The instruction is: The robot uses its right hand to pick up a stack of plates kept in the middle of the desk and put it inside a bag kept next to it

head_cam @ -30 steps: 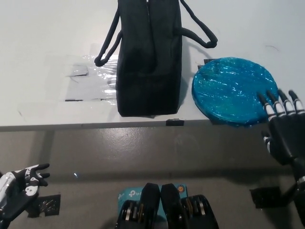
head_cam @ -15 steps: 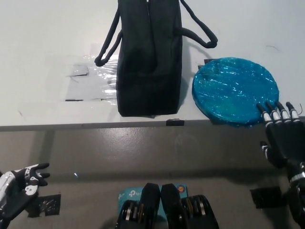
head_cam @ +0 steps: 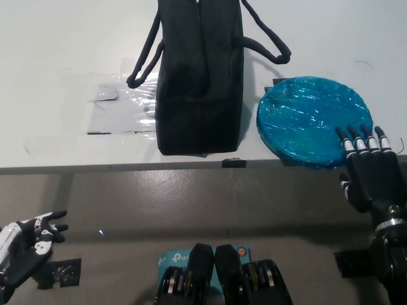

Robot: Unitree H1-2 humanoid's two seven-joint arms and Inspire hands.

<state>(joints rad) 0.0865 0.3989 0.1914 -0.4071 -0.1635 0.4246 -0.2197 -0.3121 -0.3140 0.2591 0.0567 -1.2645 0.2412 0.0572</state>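
Observation:
A stack of blue plates wrapped in shiny film [head_cam: 311, 119] lies on the white desk [head_cam: 63, 51], right of a black bag [head_cam: 200, 76] that stands upright with its handles flopped to both sides. My black right hand [head_cam: 369, 171] hovers at the stack's near right edge, open, fingers spread and fingertips [head_cam: 359, 136] overlapping the rim. It holds nothing. My white left hand [head_cam: 25, 244] rests low at the lower left, off the desk, fingers apart.
Clear tape patches [head_cam: 121, 105] lie on the desk left of the bag. The desk's front edge [head_cam: 127, 166] runs across the middle, with grey floor [head_cam: 191, 203] below it. A small black marker [head_cam: 233, 162] sits on the edge near the bag.
My right hand sank slightly and shifted left at the stack's near edge. The left hand barely moved. Plates and bag have not moved.

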